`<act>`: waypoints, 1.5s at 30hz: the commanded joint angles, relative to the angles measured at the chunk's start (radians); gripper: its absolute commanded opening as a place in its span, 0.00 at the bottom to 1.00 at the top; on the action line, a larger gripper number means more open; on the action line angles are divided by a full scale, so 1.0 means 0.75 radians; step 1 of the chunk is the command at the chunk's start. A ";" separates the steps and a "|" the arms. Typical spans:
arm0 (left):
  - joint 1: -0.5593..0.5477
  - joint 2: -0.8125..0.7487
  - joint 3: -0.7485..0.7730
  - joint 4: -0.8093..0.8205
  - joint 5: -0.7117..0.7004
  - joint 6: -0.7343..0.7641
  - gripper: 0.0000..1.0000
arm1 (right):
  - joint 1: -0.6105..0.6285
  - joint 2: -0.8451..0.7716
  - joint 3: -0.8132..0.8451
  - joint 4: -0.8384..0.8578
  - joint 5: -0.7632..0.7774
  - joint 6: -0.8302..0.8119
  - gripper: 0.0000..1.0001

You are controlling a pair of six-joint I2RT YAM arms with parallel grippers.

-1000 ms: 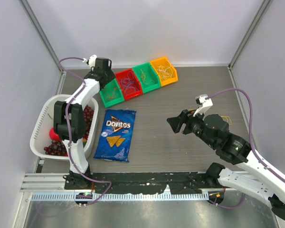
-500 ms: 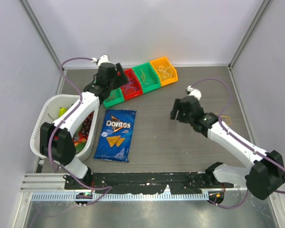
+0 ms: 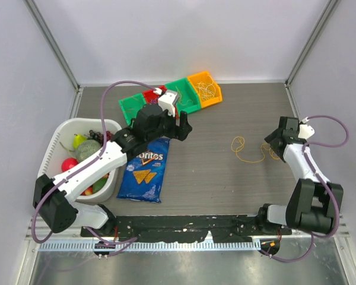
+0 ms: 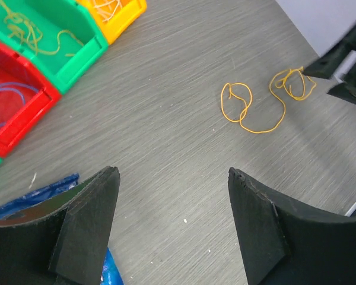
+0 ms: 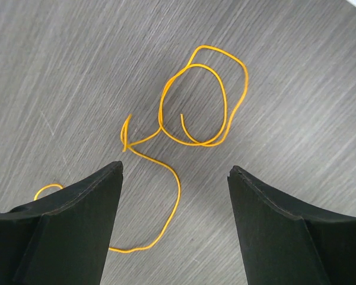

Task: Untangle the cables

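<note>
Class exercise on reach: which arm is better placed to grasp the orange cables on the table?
Right: its open claw hangs just above the orange cables; the left claw is far off by the bins.

Matt wood-grain table (image 3: 213, 172), glossy plastic bins (image 4: 77, 59)

Bright, even light; soft shadows; sharp focus

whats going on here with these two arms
Two robot arms are working on thin cables. Loose orange cables lie on the table, right of centre. The right hand hovers open close above them, and the left hand, also open, points toward them from further off. Neither holds anything. More strands sit in coloured bins at the back.
</note>
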 commanded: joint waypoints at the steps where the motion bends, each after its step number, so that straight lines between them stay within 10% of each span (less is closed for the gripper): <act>1: -0.052 -0.084 0.015 0.069 -0.121 0.168 0.77 | -0.024 0.172 0.099 0.098 0.037 -0.066 0.77; 6: -0.060 -0.146 -0.013 0.101 -0.170 0.203 0.77 | -0.082 0.440 0.172 0.186 -0.085 -0.109 0.72; 12: -0.062 -0.137 -0.013 0.093 -0.215 0.231 0.77 | -0.033 0.620 0.224 0.223 -0.267 -0.140 0.37; 18: -0.060 -0.121 -0.015 0.095 -0.221 0.231 0.77 | 0.304 0.593 0.234 0.227 -0.331 -0.154 0.09; 23: -0.060 -0.105 -0.020 0.093 -0.248 0.244 0.77 | 0.633 0.596 0.281 0.198 -0.482 -0.121 0.07; 30: -0.060 -0.084 -0.022 0.091 -0.258 0.244 0.77 | 0.720 0.471 0.299 0.147 -0.458 -0.182 0.19; 37: -0.060 -0.084 -0.022 0.093 -0.264 0.244 0.77 | 0.720 0.381 0.260 0.127 -0.480 -0.274 0.83; 45: -0.060 -0.086 -0.030 0.097 -0.270 0.252 0.77 | 0.491 0.452 0.122 0.419 -0.833 -0.203 0.79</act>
